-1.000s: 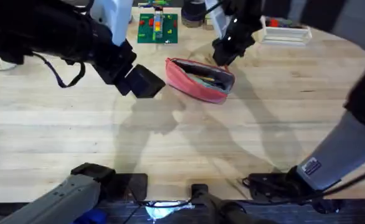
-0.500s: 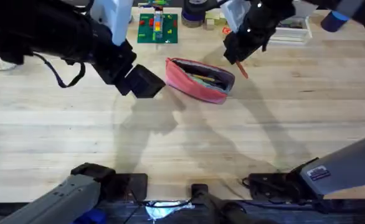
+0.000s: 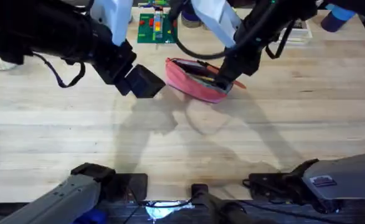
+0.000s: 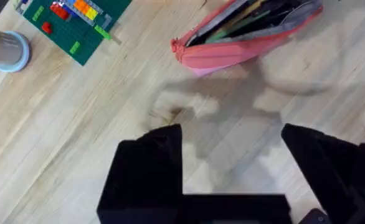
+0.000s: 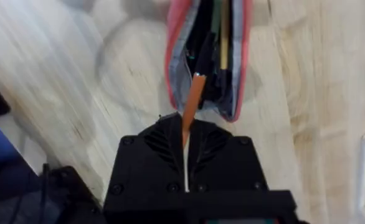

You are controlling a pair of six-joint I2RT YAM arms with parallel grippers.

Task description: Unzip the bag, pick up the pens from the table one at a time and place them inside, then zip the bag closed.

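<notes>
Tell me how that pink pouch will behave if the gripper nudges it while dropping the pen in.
The bag looks like soft fabric, sagging open, so it would probably dent rather than resist. It lies loose on the table and seems light, so it may slide. The right gripper holds the orange pen at its mouth.

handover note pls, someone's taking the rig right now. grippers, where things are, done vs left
Right gripper: shut on the orange pen, its tip at the open mouth of the bag.
Left gripper: open, empty, above the table beside the bag.
Done: bag unzipped, green pen already inside.
Left: drop the orange pen in, then zip the bag closed.
</notes>
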